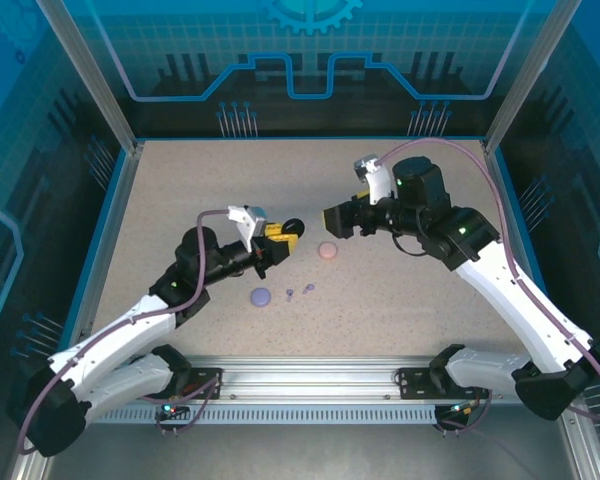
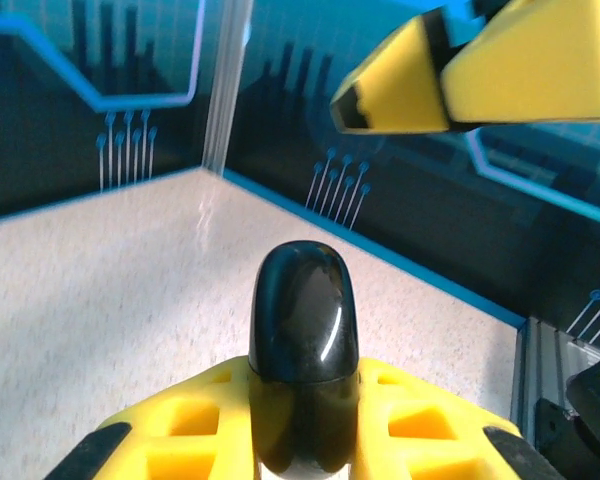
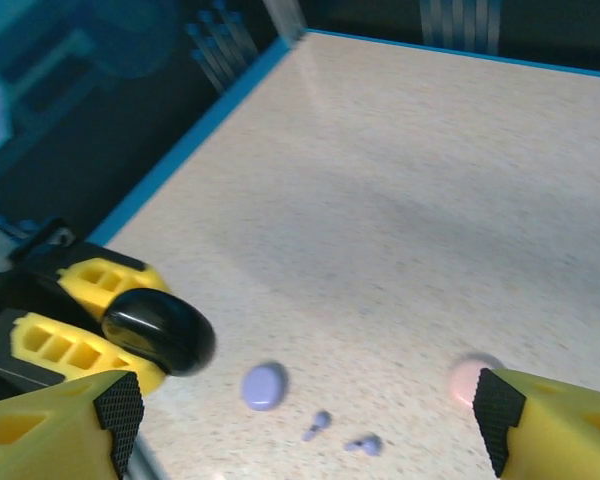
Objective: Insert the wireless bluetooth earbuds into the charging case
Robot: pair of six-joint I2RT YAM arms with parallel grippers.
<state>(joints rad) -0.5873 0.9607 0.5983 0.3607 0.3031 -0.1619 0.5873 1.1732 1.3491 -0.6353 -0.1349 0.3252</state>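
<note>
The left arm reaches from the near-left base toward the middle of the counter [image 1: 180, 190], forearm held well above it. The left pincer [image 1: 278, 238] is clamped on a black case [image 1: 294, 228], which stands on edge between the yellow fingers [image 2: 220, 400].

The right arm rises from the near-right base with its elbow raised and its wrist turned leftward. The right pincer [image 1: 333, 220] stands wide, holding nothing, and faces the black case.

Two lavender earbuds [image 1: 309, 288] lie loose on the counter between a lavender case [image 1: 260, 296] and a pink case [image 1: 327, 251].
</note>
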